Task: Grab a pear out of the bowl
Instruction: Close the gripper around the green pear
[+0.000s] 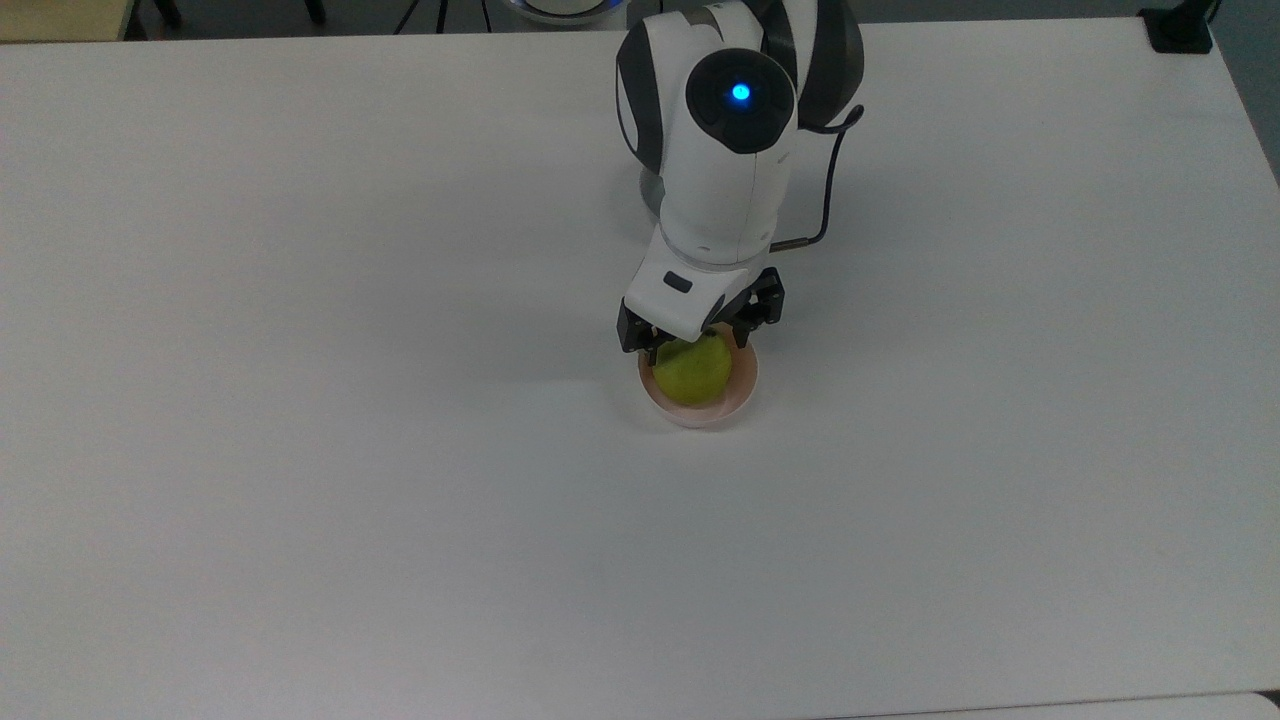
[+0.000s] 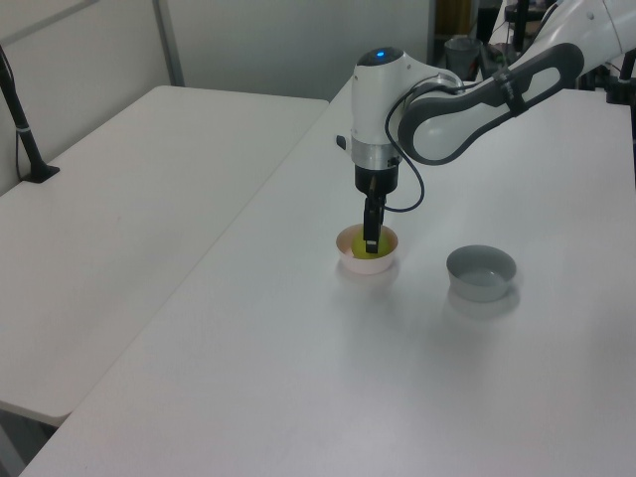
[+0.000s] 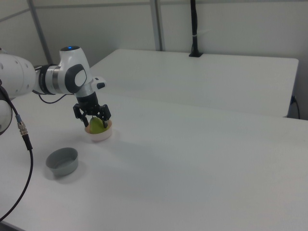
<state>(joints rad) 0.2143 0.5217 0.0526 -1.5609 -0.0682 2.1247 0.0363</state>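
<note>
Top view: gripper (image 1: 697,343), jaws spread wide, one finger to either side of the pear (image 1: 692,371), nothing clasped; the pear sits directly beneath and between the fingers, inside the pink bowl (image 1: 745,382), its upper end hidden under the wrist. White table (image 1: 300,400) all round. Left view: gripper (image 2: 371,241) pointing straight down, fingertips dipped to rim level of the bowl (image 2: 350,260), a sliver of pear (image 2: 359,253) showing beside the finger; a grey bowl (image 2: 481,272) stands well apart to the left view's right of the gripper. Right view: gripper (image 3: 95,120) straddling the pear (image 3: 96,126), fingers splayed on both flanks, bowl (image 3: 104,134) below. Handling, by judgement: light, firm, smooth-skinned and rounded, likely to slip upward from a high pinch; best held across the widest belly, fingers lowered past the shoulder, with moderate squeeze to avoid bruising. The bowl looks light and may shift if nudged.
</note>
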